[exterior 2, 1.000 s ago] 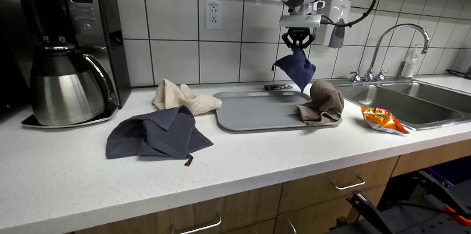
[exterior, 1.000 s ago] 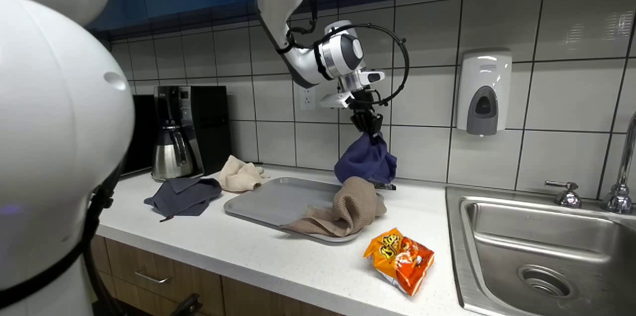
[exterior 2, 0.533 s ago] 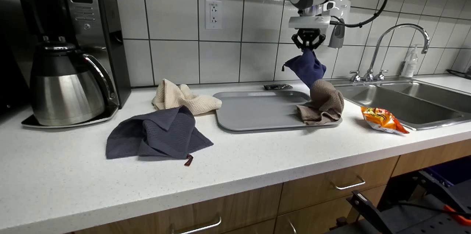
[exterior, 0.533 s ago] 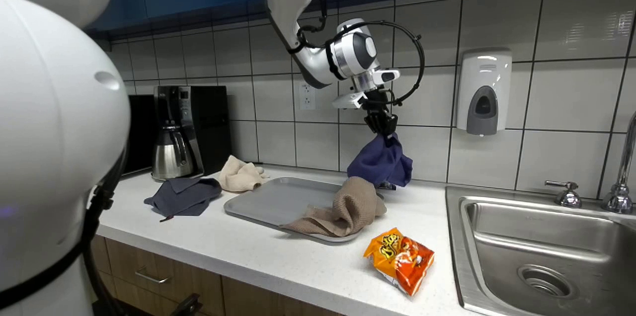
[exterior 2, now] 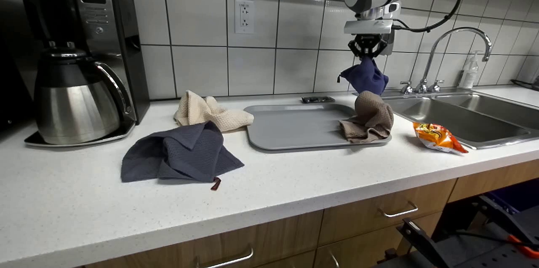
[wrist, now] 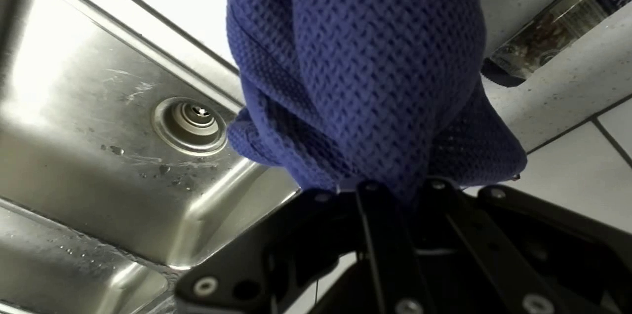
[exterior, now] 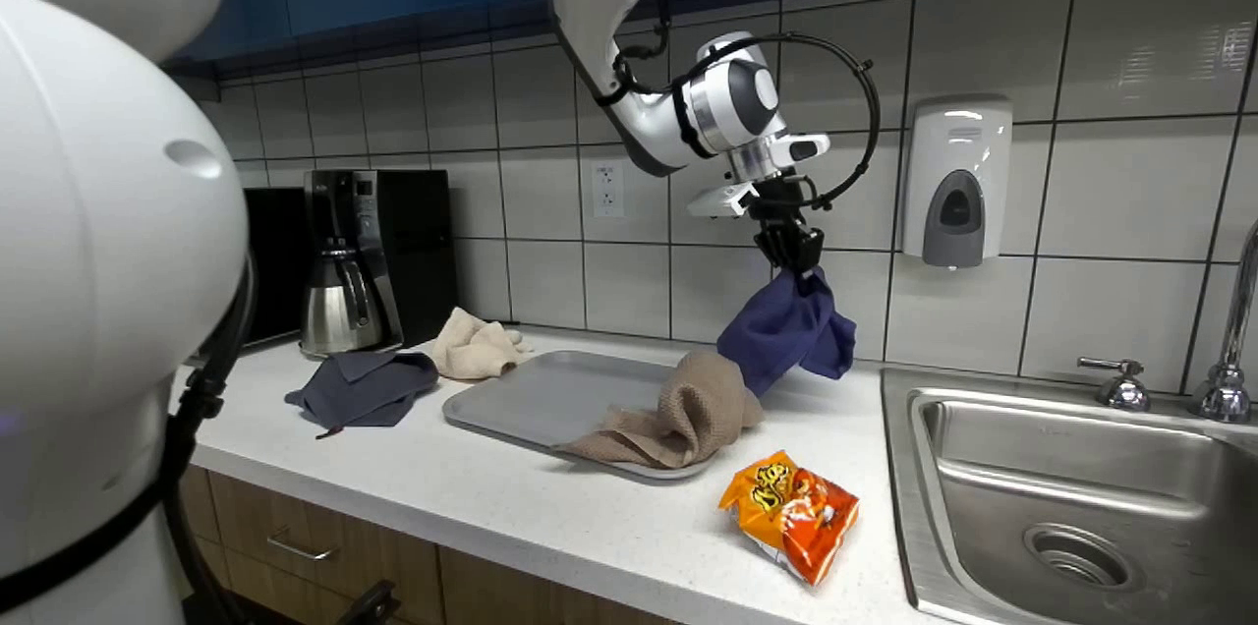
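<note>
The claw was clenched on the gathered top of a purple-blue cloth, whose folds hung loose over the counter. In both exterior views the lower part of that cloth was just beside a brown cloth; whether the two touched could not be told. The brown cloth lay bunched over one end of a grey tray, and a wrapped bar lay near the tray's back edge. Farther out, an orange snack bag rested near the rim of a metal sink. Past the tray's other end lay a cream cloth and a dark grey cloth, with a coffee maker beyond them. A soap dispenser hung on the tiled wall.
</note>
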Controlling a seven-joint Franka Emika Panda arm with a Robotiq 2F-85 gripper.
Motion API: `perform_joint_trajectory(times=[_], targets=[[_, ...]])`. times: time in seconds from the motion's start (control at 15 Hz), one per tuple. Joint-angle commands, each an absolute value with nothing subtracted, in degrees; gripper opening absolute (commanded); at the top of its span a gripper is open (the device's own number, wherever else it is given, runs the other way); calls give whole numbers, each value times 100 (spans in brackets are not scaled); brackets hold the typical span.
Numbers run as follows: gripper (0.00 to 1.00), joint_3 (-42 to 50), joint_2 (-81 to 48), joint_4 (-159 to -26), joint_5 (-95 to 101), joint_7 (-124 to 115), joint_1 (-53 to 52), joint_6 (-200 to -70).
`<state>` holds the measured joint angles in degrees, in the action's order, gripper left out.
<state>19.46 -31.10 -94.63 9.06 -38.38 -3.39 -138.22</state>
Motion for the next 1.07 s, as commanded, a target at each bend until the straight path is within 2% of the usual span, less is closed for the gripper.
perform_joint_trajectory(times=[0.0, 1.0], targets=[[3, 1976, -2894, -9715, 1111, -4083, -268, -13900], [3, 2115, -3289, -9615, 1479, -4695, -203, -13828]])
